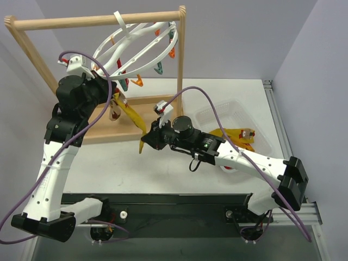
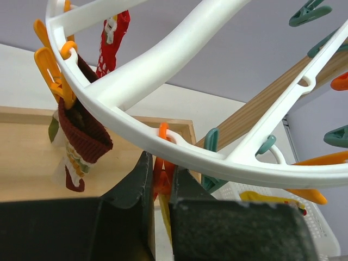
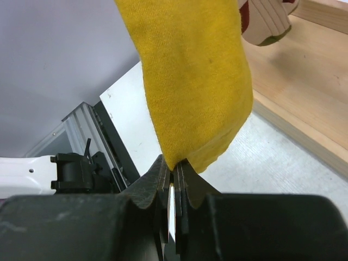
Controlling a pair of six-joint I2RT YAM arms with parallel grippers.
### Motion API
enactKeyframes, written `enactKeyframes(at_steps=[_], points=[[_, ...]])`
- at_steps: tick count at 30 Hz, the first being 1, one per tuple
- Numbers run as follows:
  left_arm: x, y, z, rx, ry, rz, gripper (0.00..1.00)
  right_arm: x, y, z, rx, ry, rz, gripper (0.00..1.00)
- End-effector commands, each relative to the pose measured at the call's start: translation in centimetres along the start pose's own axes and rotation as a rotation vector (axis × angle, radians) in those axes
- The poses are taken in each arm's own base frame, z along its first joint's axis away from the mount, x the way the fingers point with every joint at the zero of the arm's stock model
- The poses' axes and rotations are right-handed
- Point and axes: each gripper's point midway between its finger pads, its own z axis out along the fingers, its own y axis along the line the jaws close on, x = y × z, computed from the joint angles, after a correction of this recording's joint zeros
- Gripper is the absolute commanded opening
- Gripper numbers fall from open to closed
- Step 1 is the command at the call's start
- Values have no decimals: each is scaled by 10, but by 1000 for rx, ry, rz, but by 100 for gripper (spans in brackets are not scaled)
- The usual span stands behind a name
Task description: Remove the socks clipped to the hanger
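I am watching the left end effector [image 2: 162, 175] from its wrist camera: its two fingers are pressing together on an orange clip [image 2: 161, 184] that is hanging just under the rim of the hanger [image 2: 152, 60]. The hanger itself is hanging tilted from the top bar of the wooden rack [image 1: 98, 20], with its hook over that bar. Further along the ring, a brown sock [image 2: 81, 130] is dangling from a yellow-orange clip [image 2: 51, 73], and a red sock [image 2: 113, 38] with white markings is hanging beyond it. Several teal clips [image 2: 209, 142] are hanging bare on the near side.

The right end effector [image 3: 174, 169] is pinching the bottom edge of a mustard sock [image 3: 190, 81], fingers pressed tight with the fabric between them. In the overhead view this sock is stretching at a slant from beneath the hanger, where the left arm is working, down to the right arm, above the rack's base board. I cannot tell from these views whether its upper end is sitting in the clip that the left fingers are squeezing.

To the right, a clear basket [image 1: 215, 115] is sitting on the desk [image 1: 163, 174], and a yellow sock [image 1: 236, 135] is lying inside it, partly hidden by the right forearm.
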Motion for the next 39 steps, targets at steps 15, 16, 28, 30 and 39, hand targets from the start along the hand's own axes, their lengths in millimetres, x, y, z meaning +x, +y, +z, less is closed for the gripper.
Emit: enactKeyframes(at_steps=[15, 16, 28, 30, 39], points=[[-25, -22, -22, 114, -80, 27, 0, -12, -115, -113, 410, -153, 190, 0], [-26, -24, -22, 131, -83, 29, 0, -12, -137, -127, 476, -152, 217, 0], [-23, -65, -34, 343, -57, 47, 0, -6, -241, -228, 804, -133, 452, 0], [-25, -72, -37, 382, -60, 41, 0, -7, -251, -235, 826, -119, 483, 0], [-26, -109, -54, 588, -45, -34, 0, 33, -283, -235, 928, 98, 478, 0]])
